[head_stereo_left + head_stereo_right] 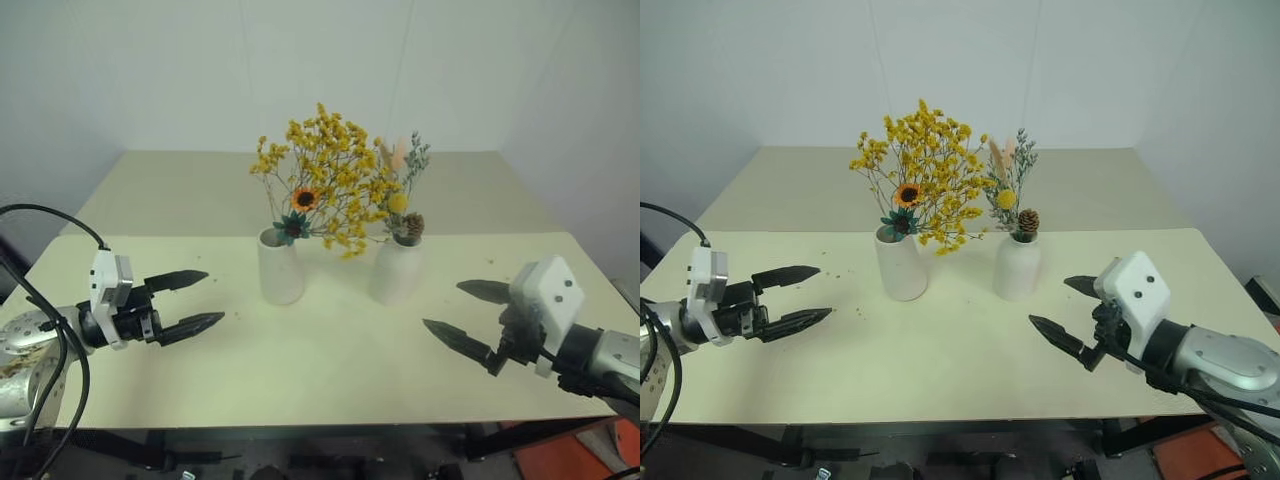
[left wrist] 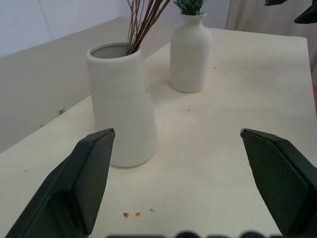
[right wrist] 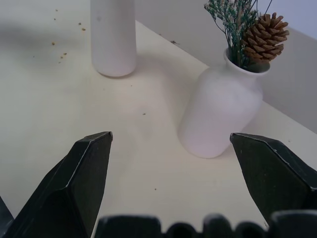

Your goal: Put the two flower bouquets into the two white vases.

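both bouquets look placed: the large yellow dried spray (image 1: 325, 175) stands in my tapered white ceramic vase (image 1: 281, 266), the small grey-green pine-cone sprig (image 1: 404, 195) in the rounder white vase (image 1: 397, 270) just beside it. my left gripper (image 1: 190, 300) and right gripper (image 1: 468, 315) hang released and empty; nothing seems left.

**Camera setup**

Head stereo pair looks forward and down from above the table (image 1: 330, 370), wide, both eyes sharing the same scene. Left wrist camera sits low, close to the cone vase (image 2: 124, 104), bottle vase (image 2: 190, 52) behind. Right wrist camera low too, close on the bottle vase. Both wrist views share both vases.
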`<state>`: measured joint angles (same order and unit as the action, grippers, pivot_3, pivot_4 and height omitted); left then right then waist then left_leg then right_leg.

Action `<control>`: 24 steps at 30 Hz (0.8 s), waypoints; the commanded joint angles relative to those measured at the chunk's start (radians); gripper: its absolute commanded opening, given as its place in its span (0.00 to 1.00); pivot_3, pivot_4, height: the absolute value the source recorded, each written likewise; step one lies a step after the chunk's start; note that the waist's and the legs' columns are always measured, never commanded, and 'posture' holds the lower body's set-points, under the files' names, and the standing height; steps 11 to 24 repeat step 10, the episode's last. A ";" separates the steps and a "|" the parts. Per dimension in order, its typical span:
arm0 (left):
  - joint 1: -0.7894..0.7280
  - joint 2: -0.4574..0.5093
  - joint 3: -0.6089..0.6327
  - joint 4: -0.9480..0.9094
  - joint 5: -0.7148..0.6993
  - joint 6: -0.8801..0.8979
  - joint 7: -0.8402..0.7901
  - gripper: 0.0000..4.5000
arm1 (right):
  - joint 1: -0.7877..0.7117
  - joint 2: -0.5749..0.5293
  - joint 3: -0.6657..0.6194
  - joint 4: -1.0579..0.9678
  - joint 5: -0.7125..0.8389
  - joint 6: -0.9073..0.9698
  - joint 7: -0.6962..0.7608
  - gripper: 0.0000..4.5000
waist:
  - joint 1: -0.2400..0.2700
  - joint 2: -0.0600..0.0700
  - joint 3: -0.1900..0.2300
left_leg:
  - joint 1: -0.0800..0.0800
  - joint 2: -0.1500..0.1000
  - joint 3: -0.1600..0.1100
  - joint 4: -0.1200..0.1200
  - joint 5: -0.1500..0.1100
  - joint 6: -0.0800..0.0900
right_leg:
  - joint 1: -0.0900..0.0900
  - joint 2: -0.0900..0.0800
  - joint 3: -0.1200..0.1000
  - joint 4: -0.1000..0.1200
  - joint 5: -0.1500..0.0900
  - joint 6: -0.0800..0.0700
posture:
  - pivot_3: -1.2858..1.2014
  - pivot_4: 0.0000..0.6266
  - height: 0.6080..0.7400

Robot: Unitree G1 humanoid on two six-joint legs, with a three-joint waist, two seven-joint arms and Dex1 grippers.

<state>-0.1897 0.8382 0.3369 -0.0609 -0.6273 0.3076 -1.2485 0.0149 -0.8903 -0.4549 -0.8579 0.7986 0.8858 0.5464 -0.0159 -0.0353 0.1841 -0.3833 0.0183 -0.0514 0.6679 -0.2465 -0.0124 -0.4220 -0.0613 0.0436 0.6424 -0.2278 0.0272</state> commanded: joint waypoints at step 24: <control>0.006 0.031 0.041 -0.039 -0.013 0.010 0.014 0.99 | -0.004 -0.016 -0.016 0.000 0.016 -0.022 0.004 1.00 | 0.000 0.000 0.000 | 0.000 0.000 0.000 0.000 0.000 0.000 | 0.000 0.000 0.000 0.000 0.000 0.000 | 0.52 0.24 1.00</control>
